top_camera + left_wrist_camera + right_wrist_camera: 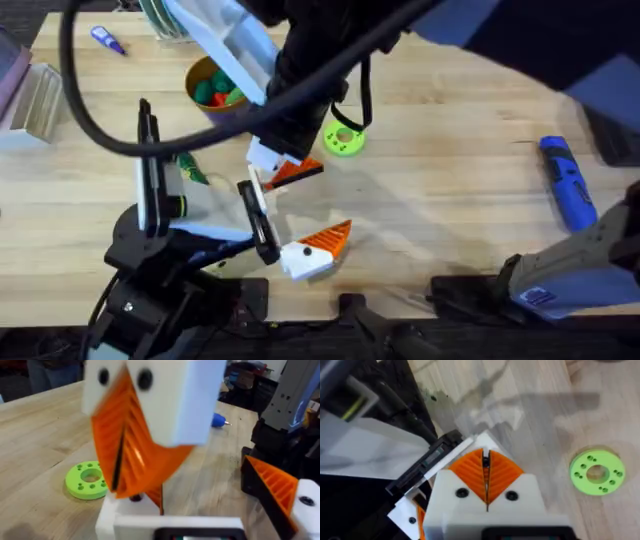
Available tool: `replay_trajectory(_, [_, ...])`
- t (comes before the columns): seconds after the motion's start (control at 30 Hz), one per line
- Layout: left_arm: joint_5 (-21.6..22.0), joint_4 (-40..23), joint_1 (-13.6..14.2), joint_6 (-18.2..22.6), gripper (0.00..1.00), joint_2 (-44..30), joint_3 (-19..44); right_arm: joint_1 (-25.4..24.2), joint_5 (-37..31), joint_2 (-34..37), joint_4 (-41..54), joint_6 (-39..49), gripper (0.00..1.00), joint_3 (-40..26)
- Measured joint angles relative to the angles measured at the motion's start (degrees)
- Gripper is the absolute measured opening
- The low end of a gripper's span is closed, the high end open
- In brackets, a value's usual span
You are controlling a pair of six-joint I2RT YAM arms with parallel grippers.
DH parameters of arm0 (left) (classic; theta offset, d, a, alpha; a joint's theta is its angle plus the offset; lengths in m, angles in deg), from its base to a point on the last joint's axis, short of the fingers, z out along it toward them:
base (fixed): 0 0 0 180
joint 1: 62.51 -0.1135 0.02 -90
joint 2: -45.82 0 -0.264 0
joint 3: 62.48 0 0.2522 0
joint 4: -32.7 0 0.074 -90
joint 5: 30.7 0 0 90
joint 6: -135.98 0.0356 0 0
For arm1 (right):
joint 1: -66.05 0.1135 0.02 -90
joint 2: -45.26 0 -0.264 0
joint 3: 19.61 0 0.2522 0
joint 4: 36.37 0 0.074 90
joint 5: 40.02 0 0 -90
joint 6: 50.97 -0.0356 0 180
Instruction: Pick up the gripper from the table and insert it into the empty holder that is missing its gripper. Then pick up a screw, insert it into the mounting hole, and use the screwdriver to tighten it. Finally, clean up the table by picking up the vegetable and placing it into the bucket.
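Left wrist view has the closest look: the left gripper (200, 505) stands spread wide, with a white holder (117, 520) with its orange-padded finger in it at one side and a finger carrying an orange ribbed pad (277, 487) at the other. Just above the holder hangs the right gripper (130, 445), its two orange pads pressed flat together. A sliver of orange (156, 496) shows under them, right at the holder; that is the finger in it. The right wrist view adds the closed pads from behind, meeting in one thin seam, with the left arm's white and black parts directly beneath.

Only the overhead view gives the rest of the table (450, 210). The dark-green vegetable (192, 168) lies on the wood just beside the left arm. The green ring disc (343, 140) sits a little beyond the meeting grippers. The screwdriver (568, 182) lies well apart near the right edge. Farther back stands the bucket (200, 72), with green and orange pieces inside.
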Motion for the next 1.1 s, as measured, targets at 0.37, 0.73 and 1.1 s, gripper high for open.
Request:
replay_trajectory(0.37, [-0.04,-0.09,0.0,-0.38,0.985,-0.02,0.0,0.61,-0.15,1.28,0.56,0.01,0.006,0.0])
replay_trajectory(0.73, [-0.01,-0.11,0.0,-0.49,0.986,-0.02,0.0,0.55,0.3,1.17,1.48,-0.2,0.338,0.0])
replay_trajectory(1.1, [0.04,-0.02,0.0,0.14,0.986,-0.02,0.0,-1.51,-0.75,-1.59,2.31,-0.94,0.882,0.0])
